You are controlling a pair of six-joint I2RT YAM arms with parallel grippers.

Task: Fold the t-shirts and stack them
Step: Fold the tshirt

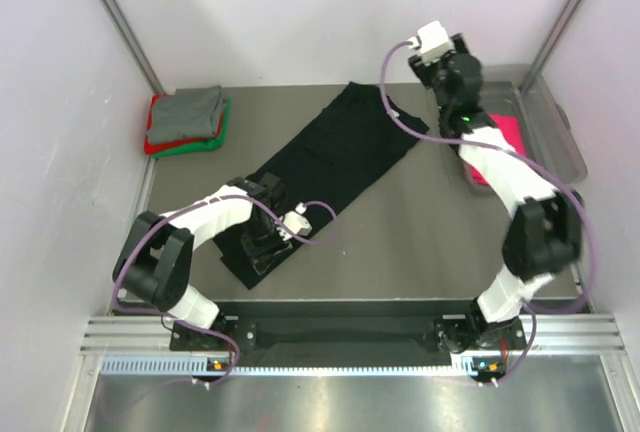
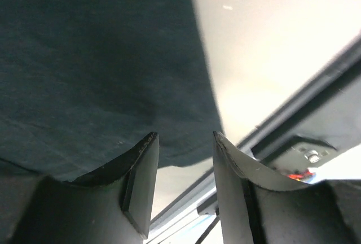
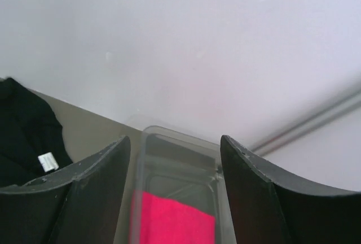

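We see the left jaws low at the near end of the black tee [image 1: 340,152], spread w/ a clear gap and nothing pinched btwn them. The cloth lies just ahead of the tips, one corner ending right before the gap, w/ bare tabletop [image 1: 430,242] beyond it. We judge they sit there to take that end and carry it to the far end, since the tee already lies as a long narrow strip and needs its crosswise fold. The right jaws hang high, just past the strip's far end, also spread and holding nothing. Thru their gap we look down on the clear bin [image 3: 169,142] w/ the hot-pink tee [image 3: 169,218] inside, prob. waiting its turn. Left of those jaws the black tee's collar shows a white neck label [image 3: 48,161], too small to read; no brand, print or other writing is legible anywhere. Well off to the left of the left jaws, the grey tee [image 1: 187,107] tops the red tee [image 1: 152,134] and green tee [image 1: 200,148], all folded: the stack the black one should join.
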